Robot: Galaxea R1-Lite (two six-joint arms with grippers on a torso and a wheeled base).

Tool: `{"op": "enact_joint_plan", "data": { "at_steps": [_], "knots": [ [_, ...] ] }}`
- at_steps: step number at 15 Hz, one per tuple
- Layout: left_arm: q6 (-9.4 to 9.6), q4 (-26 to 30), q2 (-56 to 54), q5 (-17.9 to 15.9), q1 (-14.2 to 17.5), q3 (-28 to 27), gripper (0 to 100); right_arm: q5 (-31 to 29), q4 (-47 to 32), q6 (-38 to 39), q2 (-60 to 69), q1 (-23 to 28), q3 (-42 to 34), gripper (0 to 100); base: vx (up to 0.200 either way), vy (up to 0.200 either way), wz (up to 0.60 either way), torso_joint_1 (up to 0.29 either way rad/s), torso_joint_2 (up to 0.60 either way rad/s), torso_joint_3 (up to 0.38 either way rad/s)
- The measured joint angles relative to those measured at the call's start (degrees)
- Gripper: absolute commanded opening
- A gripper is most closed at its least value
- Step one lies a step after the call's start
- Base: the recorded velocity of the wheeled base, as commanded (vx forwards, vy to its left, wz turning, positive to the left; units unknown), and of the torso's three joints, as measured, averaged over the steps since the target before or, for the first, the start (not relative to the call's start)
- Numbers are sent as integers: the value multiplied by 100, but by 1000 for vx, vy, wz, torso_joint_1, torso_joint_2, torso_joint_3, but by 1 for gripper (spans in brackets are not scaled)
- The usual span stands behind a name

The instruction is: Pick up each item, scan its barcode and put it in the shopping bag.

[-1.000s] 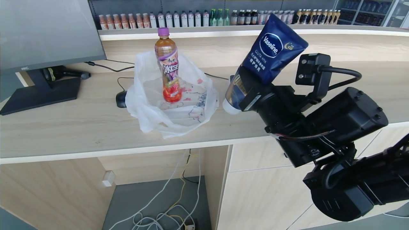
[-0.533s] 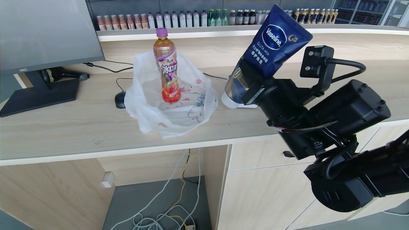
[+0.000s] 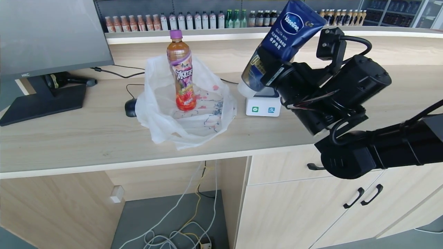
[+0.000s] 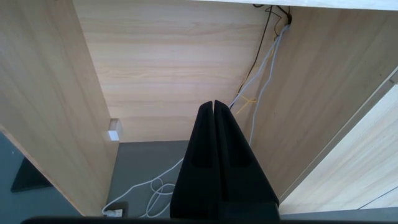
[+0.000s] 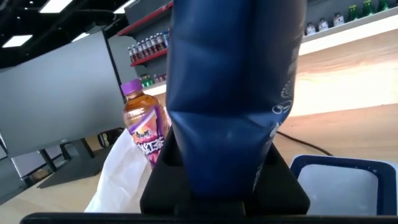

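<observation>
Blue tube (image 3: 284,36), clamped in the right gripper (image 3: 272,75), hangs above the scanner (image 3: 258,108), seemingly hiding its top; left gripper (image 4: 213,124) closed.

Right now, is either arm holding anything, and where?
The right jaws clamp the dark blue plastic squeeze tube around its lower body, near the white cap; the left jaws hold nothing.

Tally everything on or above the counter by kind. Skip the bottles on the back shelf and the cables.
Shopping bag: 1
Drink bottle: 1, standing in it
Blue tube: 1, held in the right claw
White scanner box: 1
Monitor: 1
Mouse: 1
Dark handheld device on the monitor stand: 1
Total: 7
</observation>
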State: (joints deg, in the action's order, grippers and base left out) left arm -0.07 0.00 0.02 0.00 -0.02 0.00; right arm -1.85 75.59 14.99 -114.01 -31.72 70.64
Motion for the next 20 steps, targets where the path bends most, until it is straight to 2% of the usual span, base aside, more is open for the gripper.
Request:
{"op": "enact_joint_plan", "data": {
  "at_steps": [7, 11, 18, 20],
  "knots": [
    [0, 0, 0, 0, 2, 0, 0, 568, -429, 703, -496, 293, 714, 0, 0, 0, 0, 0, 0, 0],
    [0, 0, 0, 0, 2, 0, 0, 568, -772, 1046, -562, 435, 1012, 0, 0, 0, 0, 0, 0, 0],
    [0, 0, 0, 0, 2, 0, 0, 541, -788, 1412, -807, 538, 1301, 0, 0, 0, 0, 0, 0, 0],
    [0, 0, 0, 0, 2, 0, 0, 494, -789, 1782, -862, 575, 1323, 0, 0, 0, 0, 0, 0, 0]
  ]
}}
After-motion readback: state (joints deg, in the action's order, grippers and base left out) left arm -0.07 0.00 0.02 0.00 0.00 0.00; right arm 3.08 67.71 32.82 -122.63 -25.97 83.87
